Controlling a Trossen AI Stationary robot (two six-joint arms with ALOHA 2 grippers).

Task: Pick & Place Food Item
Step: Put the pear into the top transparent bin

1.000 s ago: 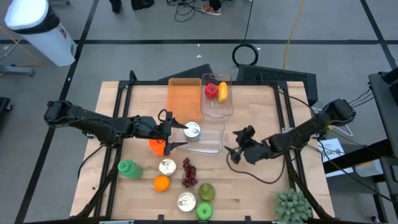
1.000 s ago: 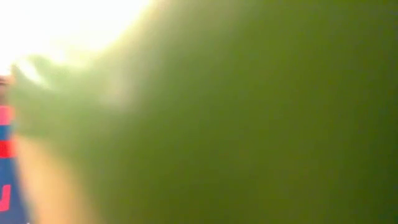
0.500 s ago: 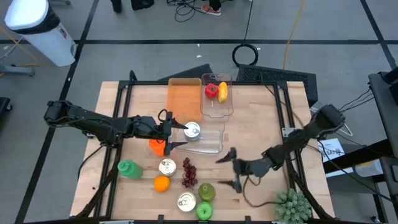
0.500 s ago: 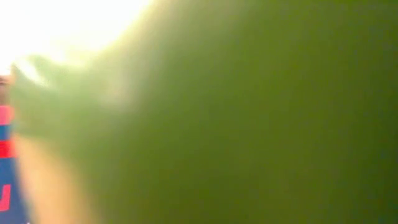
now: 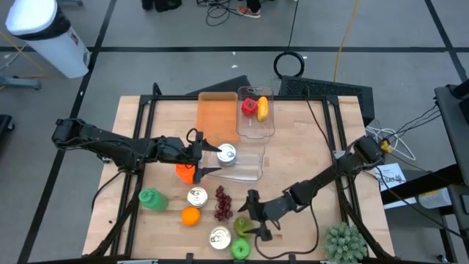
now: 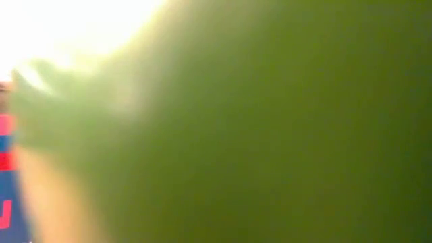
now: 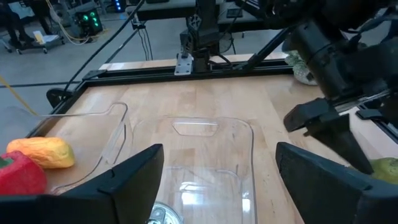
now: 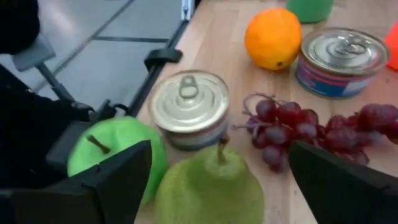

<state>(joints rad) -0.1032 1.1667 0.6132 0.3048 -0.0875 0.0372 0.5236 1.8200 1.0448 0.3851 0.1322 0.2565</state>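
My right gripper (image 5: 253,218) spread wide, empty, straddling pear (image 8: 210,186) at front table edge; pear dead ahead, stem away from me, between fingers. Left gripper (image 5: 203,156) open, idling at clear tray (image 5: 245,165), well apart.

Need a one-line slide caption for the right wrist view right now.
Right tool open over a green pear, with a green apple, can, grapes and orange around it.

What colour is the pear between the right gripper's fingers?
Green: the pear shows best in the right wrist view.
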